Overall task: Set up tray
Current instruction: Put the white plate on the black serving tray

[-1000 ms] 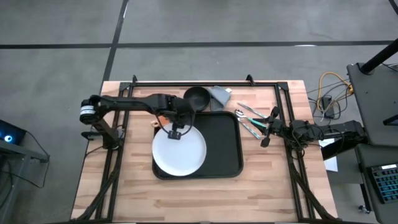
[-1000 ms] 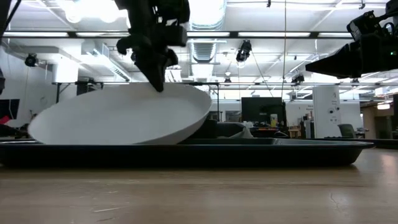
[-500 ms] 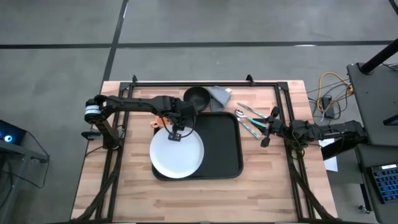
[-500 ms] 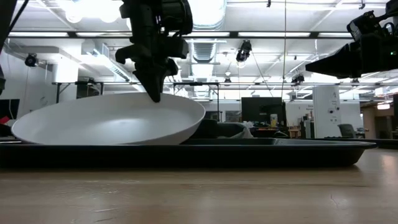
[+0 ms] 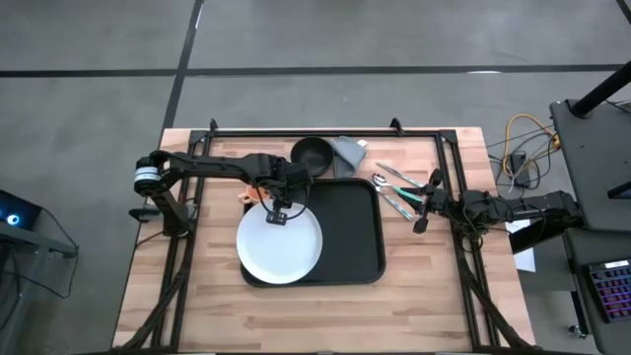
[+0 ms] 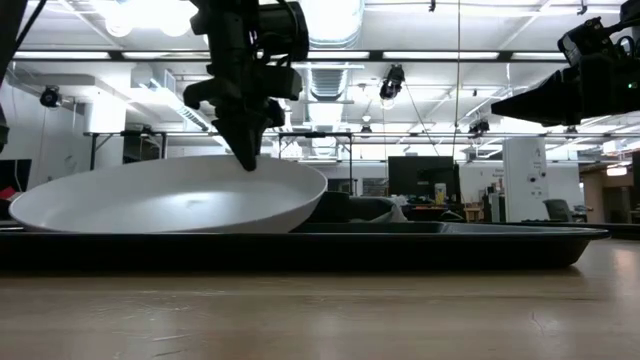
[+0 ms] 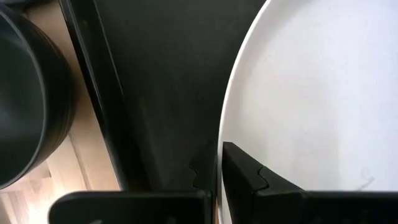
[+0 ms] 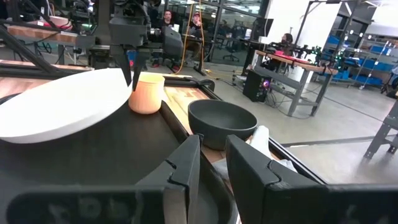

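left gripper (image 5: 277, 211): fingers pinched shut on far rim of white plate (image 5: 279, 247), one inside, one outside the edge
right gripper (image 5: 422, 204): waited at right side of table, fingers a narrow gap apart, held nothing
plate: sat on left half of tray, slightly tilted, overhanging left rim
tray (image 5: 355, 232): black, at table centre, flat, long axis ran left-right
progress: early; only plate and orange cup on tray
left to do: black bowl (image 5: 313, 155), grey cloth (image 5: 347, 150), cutlery (image 5: 394, 189) off the tray
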